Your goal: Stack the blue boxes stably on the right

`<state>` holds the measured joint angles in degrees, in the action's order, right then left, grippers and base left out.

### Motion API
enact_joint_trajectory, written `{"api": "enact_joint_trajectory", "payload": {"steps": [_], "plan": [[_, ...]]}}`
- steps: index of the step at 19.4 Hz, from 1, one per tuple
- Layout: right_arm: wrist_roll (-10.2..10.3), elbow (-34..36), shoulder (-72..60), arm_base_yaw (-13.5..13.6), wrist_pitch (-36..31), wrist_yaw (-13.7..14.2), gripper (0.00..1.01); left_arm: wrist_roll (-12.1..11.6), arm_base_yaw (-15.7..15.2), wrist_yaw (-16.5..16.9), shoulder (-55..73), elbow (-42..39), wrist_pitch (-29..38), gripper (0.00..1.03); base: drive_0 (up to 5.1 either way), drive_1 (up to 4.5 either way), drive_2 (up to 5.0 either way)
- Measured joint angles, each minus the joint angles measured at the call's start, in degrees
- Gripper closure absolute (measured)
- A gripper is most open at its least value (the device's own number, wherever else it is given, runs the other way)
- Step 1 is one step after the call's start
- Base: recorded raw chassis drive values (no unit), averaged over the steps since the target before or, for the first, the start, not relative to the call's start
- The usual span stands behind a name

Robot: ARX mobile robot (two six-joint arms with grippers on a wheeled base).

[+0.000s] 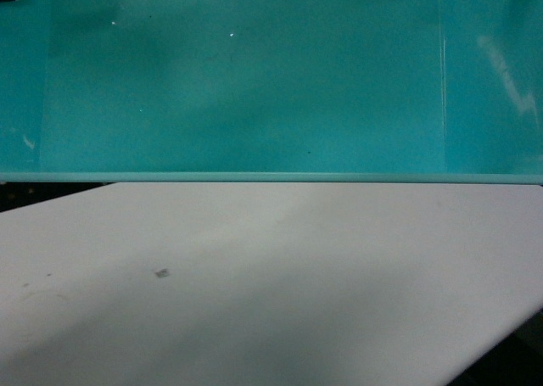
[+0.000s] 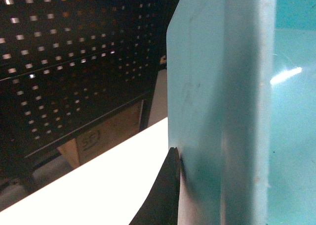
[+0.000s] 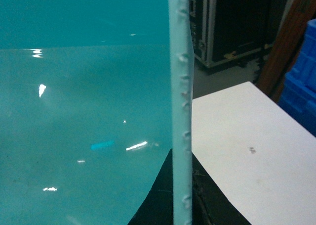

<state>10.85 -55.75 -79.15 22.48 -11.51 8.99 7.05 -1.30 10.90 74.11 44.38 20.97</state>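
The light turquoise blue box point(image 1: 254, 81) fills the upper half of the head view, held up above the white table, its rim running level across the frame. My left gripper point(image 2: 197, 158) is at one end wall point(image 2: 217, 86). One black finger point(image 2: 165, 195) presses on the wall's outer face, and the other is hidden behind the rim. My right gripper point(image 3: 181, 153) is shut on the opposite rim point(image 3: 180, 86), a black finger on each side of it. The box's inside point(image 3: 74, 111) is empty. The dark blue box is out of view. Only a black tip of my left gripper shows in the head view.
The white table point(image 1: 271, 284) lies under the box, with a small dark mark point(image 1: 160, 273). A black perforated panel point(image 2: 64, 62) and a cardboard carton point(image 2: 103, 136) stand beyond the left side. A black flight case point(image 3: 232, 22) and ribbed blue crates point(image 3: 303, 76) are on the right.
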Motion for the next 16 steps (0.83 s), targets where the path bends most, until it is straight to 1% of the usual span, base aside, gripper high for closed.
{"api": "enact_joint_trajectory", "payload": {"steps": [16], "plan": [[0.00,0.00,0.00,-0.04,0.09,0.00,0.99,0.02,0.02,0.04,0.00,0.00,0.02,0.97,3.4,-4.02,-4.0]]}}
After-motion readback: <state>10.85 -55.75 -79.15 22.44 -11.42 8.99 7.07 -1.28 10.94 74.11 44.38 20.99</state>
